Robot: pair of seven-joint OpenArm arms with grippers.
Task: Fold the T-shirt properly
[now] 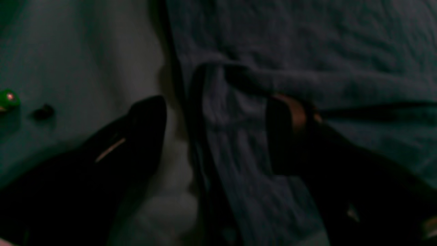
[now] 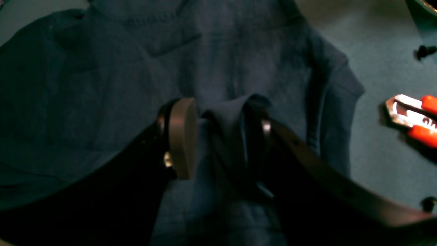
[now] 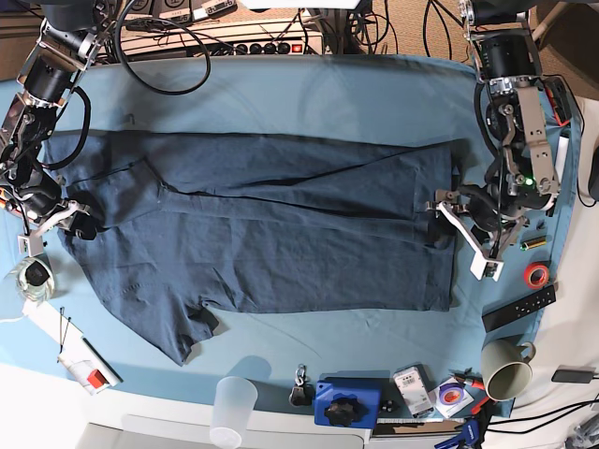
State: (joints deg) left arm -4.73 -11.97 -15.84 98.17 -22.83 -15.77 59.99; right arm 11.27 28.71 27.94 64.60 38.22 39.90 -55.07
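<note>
The dark navy T-shirt (image 3: 271, 234) lies spread flat across the sky-blue table cloth (image 3: 309, 94), one sleeve (image 3: 178, 327) pointing toward the front edge. My left gripper (image 3: 452, 226) stands at the shirt's right-hand edge. In the left wrist view it (image 1: 218, 112) is open wide, straddling a folded edge of the T-shirt (image 1: 307, 51), one finger over the cloth and one over the shirt. My right gripper (image 3: 73, 222) is at the shirt's left end. Up close it (image 2: 223, 136) stands open, with a raised ridge of T-shirt fabric (image 2: 232, 112) between its fingers.
A white mug (image 3: 506, 374), a red tape roll (image 3: 535, 274) and a black remote (image 3: 519, 309) sit at the right. A clear cup (image 3: 234, 404) and a blue box (image 3: 346, 402) line the front edge. A red-handled tool (image 2: 414, 118) lies right of the right gripper.
</note>
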